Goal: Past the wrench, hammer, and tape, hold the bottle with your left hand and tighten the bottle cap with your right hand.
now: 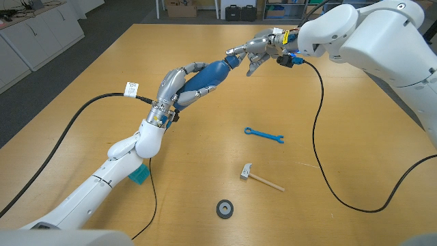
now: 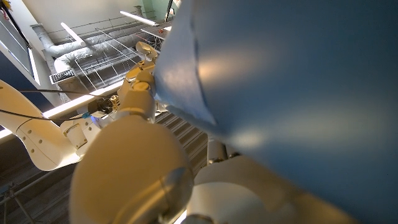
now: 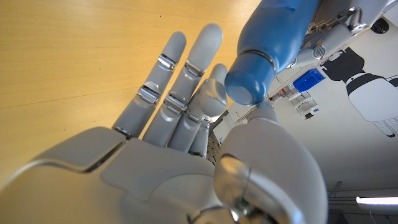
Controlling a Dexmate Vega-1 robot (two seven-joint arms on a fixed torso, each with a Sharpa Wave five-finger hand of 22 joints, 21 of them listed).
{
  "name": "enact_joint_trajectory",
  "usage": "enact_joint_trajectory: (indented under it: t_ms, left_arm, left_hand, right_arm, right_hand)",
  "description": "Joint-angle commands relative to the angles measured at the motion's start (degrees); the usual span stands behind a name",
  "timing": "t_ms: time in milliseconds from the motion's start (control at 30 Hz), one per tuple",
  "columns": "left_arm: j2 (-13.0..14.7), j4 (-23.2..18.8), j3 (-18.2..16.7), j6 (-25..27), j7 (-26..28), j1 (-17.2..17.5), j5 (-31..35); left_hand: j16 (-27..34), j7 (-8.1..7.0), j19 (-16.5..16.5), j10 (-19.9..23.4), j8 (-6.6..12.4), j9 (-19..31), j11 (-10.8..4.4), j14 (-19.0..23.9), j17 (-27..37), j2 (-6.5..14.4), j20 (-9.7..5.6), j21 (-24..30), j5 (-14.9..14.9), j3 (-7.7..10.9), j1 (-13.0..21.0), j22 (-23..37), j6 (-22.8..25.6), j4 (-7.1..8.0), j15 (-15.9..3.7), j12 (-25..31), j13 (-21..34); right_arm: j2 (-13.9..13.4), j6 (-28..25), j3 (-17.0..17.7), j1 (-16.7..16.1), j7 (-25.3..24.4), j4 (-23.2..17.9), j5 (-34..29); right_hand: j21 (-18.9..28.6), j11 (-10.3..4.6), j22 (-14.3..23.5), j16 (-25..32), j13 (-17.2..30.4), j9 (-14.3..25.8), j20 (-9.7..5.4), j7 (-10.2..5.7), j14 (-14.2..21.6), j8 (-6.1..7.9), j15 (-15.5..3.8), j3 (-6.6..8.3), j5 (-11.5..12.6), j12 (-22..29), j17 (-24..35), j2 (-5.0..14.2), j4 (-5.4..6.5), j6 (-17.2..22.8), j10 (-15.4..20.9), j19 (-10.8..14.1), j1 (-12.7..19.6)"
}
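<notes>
The left hand point(image 1: 175, 85) grips the blue bottle point(image 1: 207, 76) around its body, fingers wrapped over it, and holds it lifted above the wooden table point(image 1: 89, 75) with the neck pointing away from the robot toward the right hand point(image 1: 254, 51). In the left wrist view the bottle's point(image 2: 292, 81) blue wall looms large just beyond that hand's own rounded fingers point(image 2: 127, 168). The right hand sits at the bottle's cap end; in the right wrist view its fingers point(image 3: 180, 81) are spread and extended, the thumb point(image 3: 267, 155) stands beside the blue cap point(image 3: 249, 84), and the cap lies close against the fingertips, though whether anything actually pinches it cannot be told from these pictures. Nearer the robot, on the table, a blue wrench point(image 1: 264, 134) lies flat, well apart from the hands. Closer still is a small hammer point(image 1: 260, 177) with a wooden handle, and just nearer than that a dark roll of tape point(image 1: 224, 208). A teal object point(image 1: 139, 174) shows partly hidden beneath the left forearm
</notes>
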Motion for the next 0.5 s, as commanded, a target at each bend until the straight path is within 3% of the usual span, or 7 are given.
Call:
enact_joint_trajectory:
  t_ms: [33,133,233,300,333,367,500]
  left_arm:
    - [0.37,-0.09,0.78,0.34,0.16,-0.31,-0.65]
    - [0.15,0.31,1.16,0.19,0.08,-0.65,-1.05]
    - [-0.15,0.93,1.51,-0.25,0.21,-0.97,-1.57]
    - [-0.34,1.35,1.71,-0.57,0.28,-1.16,-1.99]
    - [-0.46,1.60,1.80,-0.80,0.30,-1.25,-2.30]
    - [-0.55,1.82,1.88,-1.03,0.24,-1.33,-2.72]
    - [-0.80,3.17,2.22,-2.75,-1.06,-1.80,-6.46]
  left_hand:
    - [0.15,-12.68,-0.27,9.16,0.32,0.25,-9.22,0.13,0.11,11.88,-7.77,-0.16,0.40,1.63,11.79,0.19,12.98,1.47,-8.56,0.17,0.31]
    - [0.12,-12.71,-0.27,9.06,0.30,0.26,-9.18,0.11,0.11,11.89,-7.76,-0.17,0.41,1.62,11.83,0.19,12.91,1.47,-8.54,0.11,0.34]
    - [0.11,-12.75,-0.26,9.09,0.30,0.26,-9.15,0.11,0.12,11.91,-7.76,-0.17,0.41,1.62,11.86,0.19,12.93,1.47,-8.55,0.11,0.37]
    - [0.10,-12.79,-0.26,9.04,0.28,0.27,-9.15,0.11,0.12,11.92,-7.75,-0.17,0.42,1.61,11.89,0.19,12.87,1.47,-8.56,0.08,0.39]
    - [0.10,-12.81,-0.26,9.06,0.28,0.27,-9.15,0.11,0.12,11.92,-7.75,-0.18,0.42,1.61,11.89,0.19,12.87,1.47,-8.56,0.08,0.39]
    - [0.10,-12.81,-0.26,9.11,0.29,0.27,-9.15,0.12,0.13,11.92,-7.75,-0.18,0.42,1.61,11.90,0.19,12.88,1.47,-8.56,0.10,0.40]
    - [0.10,-12.81,-0.27,9.19,0.32,0.28,-9.17,0.15,0.14,11.96,-7.74,-0.19,0.43,1.58,11.94,0.19,12.94,1.48,-8.56,0.10,0.44]
  right_arm:
    - [0.15,3.84,3.60,-2.96,-1.34,1.04,4.56]
    - [0.69,5.82,7.15,-6.73,-3.99,0.54,5.54]
    - [0.72,7.48,9.93,-10.11,-7.00,-0.45,5.85]
    - [0.55,7.95,11.06,-12.37,-10.42,-1.93,4.84]
    - [0.17,8.09,11.04,-13.14,-12.24,-2.79,3.83]
    - [-0.30,8.13,10.76,-13.70,-14.05,-3.66,2.63]
    - [-2.90,8.18,8.31,-14.65,-19.24,-6.36,-2.27]
  right_hand:
    - [0.56,0.17,-0.06,0.45,0.33,1.34,0.37,-2.51,0.35,1.07,0.10,-1.65,-0.01,1.96,0.07,-1.65,1.64,9.15,0.09,0.81,-3.09]
    - [0.86,0.15,-0.10,0.22,-0.43,1.70,0.84,-2.27,0.08,1.17,0.11,-1.99,0.01,1.75,-0.18,-1.55,2.18,8.10,-0.49,1.46,-4.07]
    - [1.02,0.02,-0.26,0.02,-2.26,1.03,1.10,-2.48,-0.12,-0.09,0.10,-2.92,0.02,1.17,-0.45,-1.76,3.27,4.31,-0.94,1.84,-6.22]
    - [0.76,-0.55,-0.54,-1.08,-11.98,-1.91,1.35,-1.65,-2.85,-4.06,0.03,-4.37,0.25,-6.22,0.12,-1.67,4.71,-5.15,-3.82,1.60,-9.39]
    - [0.77,-0.57,-0.57,-1.09,-12.40,-2.24,1.62,-1.22,-3.01,-4.44,0.05,-4.49,0.25,-6.52,0.31,-1.72,4.77,-5.86,-3.72,1.69,-9.58]
    - [0.55,-0.64,-0.57,-1.35,-16.64,-3.36,2.58,-0.35,-4.98,-6.91,0.09,-5.20,0.30,-10.60,1.72,-1.80,5.10,-10.65,-7.02,1.54,-10.82]
    - [0.15,-0.40,-0.65,-1.97,-16.88,-3.99,3.15,0.53,-8.76,-11.87,0.24,-6.48,0.26,-13.31,4.11,-2.65,4.96,-19.96,-14.13,1.62,-12.25]
